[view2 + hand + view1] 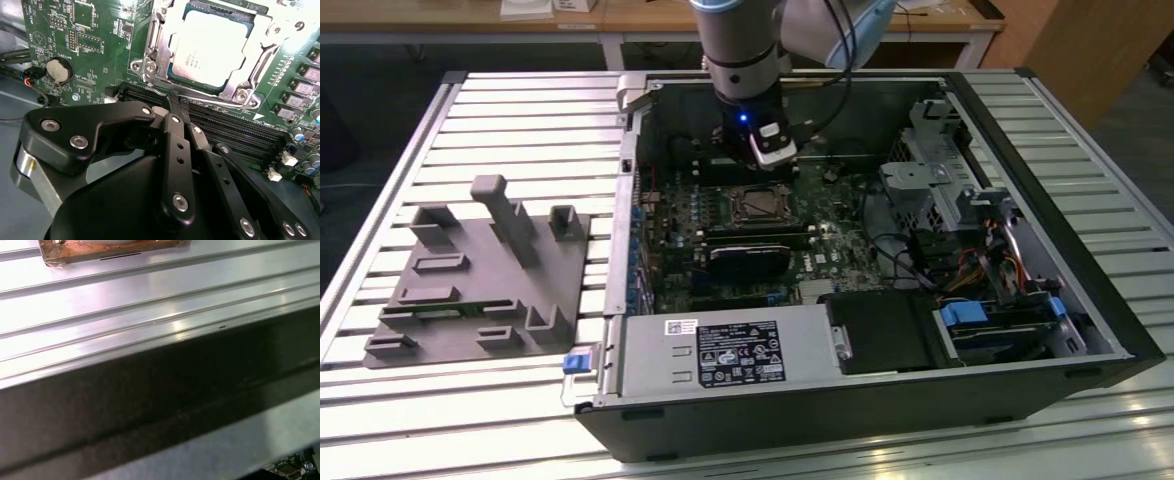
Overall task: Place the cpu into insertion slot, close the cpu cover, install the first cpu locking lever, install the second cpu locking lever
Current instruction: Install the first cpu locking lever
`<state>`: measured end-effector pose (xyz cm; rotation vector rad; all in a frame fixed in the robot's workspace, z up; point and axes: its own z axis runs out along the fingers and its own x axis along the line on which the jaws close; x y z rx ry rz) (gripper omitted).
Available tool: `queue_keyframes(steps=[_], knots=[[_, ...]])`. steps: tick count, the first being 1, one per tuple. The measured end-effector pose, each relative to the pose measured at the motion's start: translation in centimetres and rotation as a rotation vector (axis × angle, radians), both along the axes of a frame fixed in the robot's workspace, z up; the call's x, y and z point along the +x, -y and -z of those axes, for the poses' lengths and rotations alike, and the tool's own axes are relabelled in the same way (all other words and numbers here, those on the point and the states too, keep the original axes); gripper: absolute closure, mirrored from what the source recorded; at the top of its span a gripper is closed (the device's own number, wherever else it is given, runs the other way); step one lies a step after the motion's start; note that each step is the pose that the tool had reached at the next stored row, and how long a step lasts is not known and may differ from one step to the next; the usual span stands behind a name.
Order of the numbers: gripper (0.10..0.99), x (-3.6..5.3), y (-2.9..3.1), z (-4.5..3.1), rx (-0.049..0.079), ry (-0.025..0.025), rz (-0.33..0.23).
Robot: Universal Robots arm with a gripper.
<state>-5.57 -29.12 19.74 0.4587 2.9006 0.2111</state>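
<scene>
In the second wrist view the pale silvery cpu [210, 47] lies flat in the insertion slot [172, 75] on the green motherboard [95, 35]. The cpu cover [240, 92], a thin metal frame, lies down around the chip's edges. My gripper [172, 102] hovers just short of the socket, over the long black memory slots [235, 132]. Its black fingers [175, 150] are pressed together with nothing between them. In the exterior view the gripper [771, 160] hangs from the arm inside the open computer case, just behind the insertion slot [754, 207].
A coin battery [59, 71] sits on the board. The case walls [1067, 160] enclose the board, with a power supply box [720, 352] at the front and drive cages with cables [987, 300]. A grey holder block [480, 275] stands on the slatted table [150, 295].
</scene>
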Motion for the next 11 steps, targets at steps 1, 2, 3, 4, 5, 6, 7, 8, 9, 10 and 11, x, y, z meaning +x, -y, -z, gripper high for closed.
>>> queue_keyframes(steps=[1,2,3,4,5,6,7,8,9,10,11], knots=[[0.98,-0.01,0.01,0.02,0.0,0.0011,0.001],[0.98,-0.03,0.02,0.04,-0.001,0.0023,0.002],[0.98,-0.06,0.03,0.07,-0.001,0.0034,0.003],[0.98,-0.09,0.04,0.09,-0.001,0.0045,0.004],[0.98,-0.12,0.05,0.12,-0.001,0.0057,0.005],[0.98,-0.15,0.06,0.16,-0.001,0.0068,0.006],[0.98,-0.18,0.07,0.19,-0.001,0.0078,0.007],[0.98,-0.19,0.09,0.22,-0.001,0.0087,0.008],[0.98,-0.21,0.1,0.26,-0.001,0.0096,0.009],[0.98,-0.22,0.11,0.31,-0.002,0.0104,0.01],[0.98,-0.22,0.12,0.35,-0.002,0.0112,0.01]])
